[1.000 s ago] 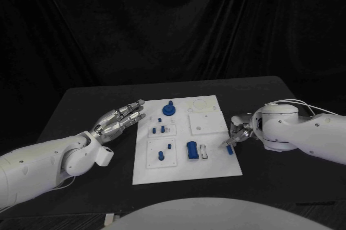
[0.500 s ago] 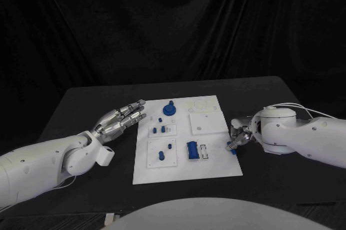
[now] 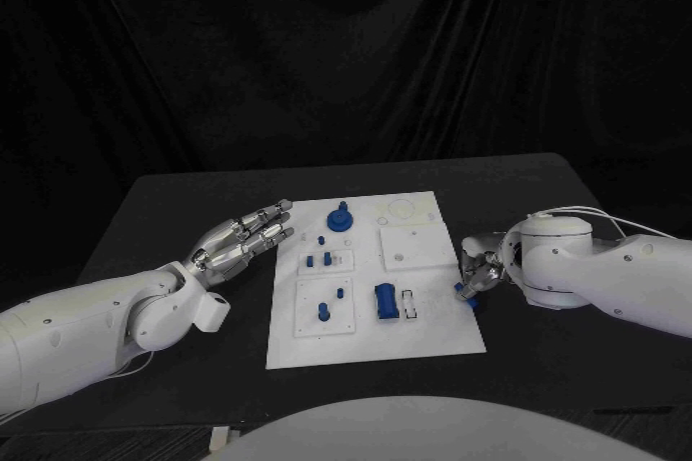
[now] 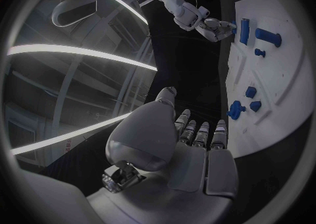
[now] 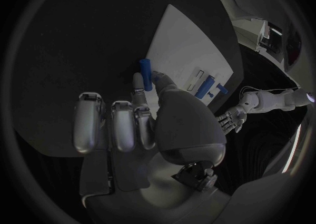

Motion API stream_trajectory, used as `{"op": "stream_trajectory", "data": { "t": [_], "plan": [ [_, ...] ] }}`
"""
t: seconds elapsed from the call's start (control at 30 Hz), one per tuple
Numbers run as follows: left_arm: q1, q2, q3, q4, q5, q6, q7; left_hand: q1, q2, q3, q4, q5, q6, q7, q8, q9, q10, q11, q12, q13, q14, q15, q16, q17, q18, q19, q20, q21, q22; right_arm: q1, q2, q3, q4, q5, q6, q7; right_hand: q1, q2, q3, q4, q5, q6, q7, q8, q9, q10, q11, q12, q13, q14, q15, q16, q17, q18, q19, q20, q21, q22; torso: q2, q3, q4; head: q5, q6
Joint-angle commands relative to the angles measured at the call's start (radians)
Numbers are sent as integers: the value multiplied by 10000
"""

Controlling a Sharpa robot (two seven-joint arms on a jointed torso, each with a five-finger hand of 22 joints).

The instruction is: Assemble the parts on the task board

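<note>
The white task board [image 3: 433,326] lies mid-table. On it are a tall blue block [image 3: 385,301], a round blue part [image 3: 338,219] near the far edge and several small blue pegs [image 3: 326,259]. My right hand [image 3: 483,269] is at the board's right edge and pinches a blue peg [image 3: 464,292] between thumb and finger. In the right wrist view that peg [image 5: 145,74] sits between the fingertips [image 5: 137,80], just over the board's edge [image 5: 178,39]. My left hand [image 3: 240,238] hovers left of the board, fingers straight and apart, holding nothing.
A white slotted insert [image 3: 410,304] sits beside the blue block. Square white plates [image 3: 407,248] are set into the board. Bare black table [image 3: 188,196] surrounds the board. The left wrist view shows the board [image 4: 289,55] beyond my left hand [image 4: 191,145].
My right hand has shifted slightly at the board's right edge, carrying the blue peg a little down. The left arm has not moved.
</note>
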Motion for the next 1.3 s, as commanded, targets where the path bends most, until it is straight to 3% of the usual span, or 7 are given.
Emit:
{"op": "stream_trajectory", "data": {
  "t": [0.03, 0.13, 0.27, 0.53, 0.7, 0.87, 1.3],
  "plan": [
    [-9, 14, 11, 16, 60, 135, 105, 135, -4, -3, -65, 48, 36, 29, 45, 9, 18, 90, 62, 6, -22, -31, -36, -17, 95, 3, 53, -27, 11, -93, -41, -41, 204, 424, -623, -10, -444, -227, 1948, -1566, 608, 7, -3, 291, 267, 1058, 63, 35, 2633, 677, 57, 64, 386, -81, 389, 56, 85, 2026, 1, 1, -1, 55, 1],
    [-9, 15, 11, 8, 60, 154, 75, 135, -4, -3, -65, 48, 36, 29, 45, 9, 18, 90, 62, 6, -22, -31, -36, -17, 95, 3, 53, -27, 11, -61, -169, -39, 389, 1011, -954, 30, -822, -324, 2574, -1862, 792, -86, -9, 545, 458, 1058, 53, 35, 2633, 678, 50, 89, 413, -87, 390, 60, 129, 2031, -4, 0, -8, 85, 1],
    [-9, 14, 11, 2, 60, 182, 35, 149, -1, 16, -97, 59, 38, 54, 48, 9, 25, 129, 84, 11, -22, -45, -36, -17, 96, 2, 54, -28, 10, 95, -286, -38, 562, 1871, -1216, 64, -1012, -366, 2814, -1974, 846, -127, -4, 615, 491, 1058, 56, 35, 2633, 680, 53, 101, 424, -95, 399, 63, 174, 2042, 0, 2, 0, 71, 1],
    [-9, 18, 11, -7, 60, 204, -6, 153, -2, 23, -112, 69, 37, 66, 49, 8, 29, 147, 92, 13, -22, -55, -36, -17, 97, 3, 55, -28, 10, 517, -350, -37, 785, 3344, -1462, 101, -1212, -387, 2939, -1995, 846, -130, -18, 663, 500, 1058, 48, 35, 2633, 686, 49, 117, 447, -99, 405, 63, 201, 2047, 0, 1, -5, 80, 1],
    [-9, 28, 11, -7, 60, 219, -22, 157, -4, 32, -131, 82, 38, 82, 52, 9, 34, 170, 102, 16, -22, -70, -36, -17, 98, 3, 54, -27, 10, 629, -230, -37, 787, 4100, -1517, 112, -1336, -384, 2998, -1986, 839, -126, -35, 695, 507, 1058, 38, 35, 2633, 682, 43, 110, 423, -94, 398, 60, 186, 2041, -8, 1, -3, 96, 1],
    [-9, 18, 11, 4, 60, 219, -28, 157, -4, 32, -131, 82, 38, 82, 52, 9, 34, 170, 102, 16, -22, -70, -36, -17, 98, 3, 54, -27, 10, 628, 1, -38, 643, 4598, -1512, 107, -1477, -367, 3056, -1956, 825, -157, -46, 716, 512, 1058, 29, 35, 2633, 679, 36, 103, 405, -90, 391, 56, 176, 2036, -2, 2, 2, 103, 1],
    [-9, 26, 11, 8, 60, 233, -32, 158, -3, 35, -139, 87, 42, 90, 54, 9, 35, 177, 104, 16, -22, -74, -36, -17, 98, 4, 55, -27, 12, 284, 506, -39, 258, 5179, -1852, 118, -1647, -342, 3118, -1911, 732, -204, -65, 754, 525, 1058, 15, 35, 2633, 667, 26, 78, 347, -61, 344, 50, 52, 1996, 4, 1, 6, 93, 1]
  ]
}}
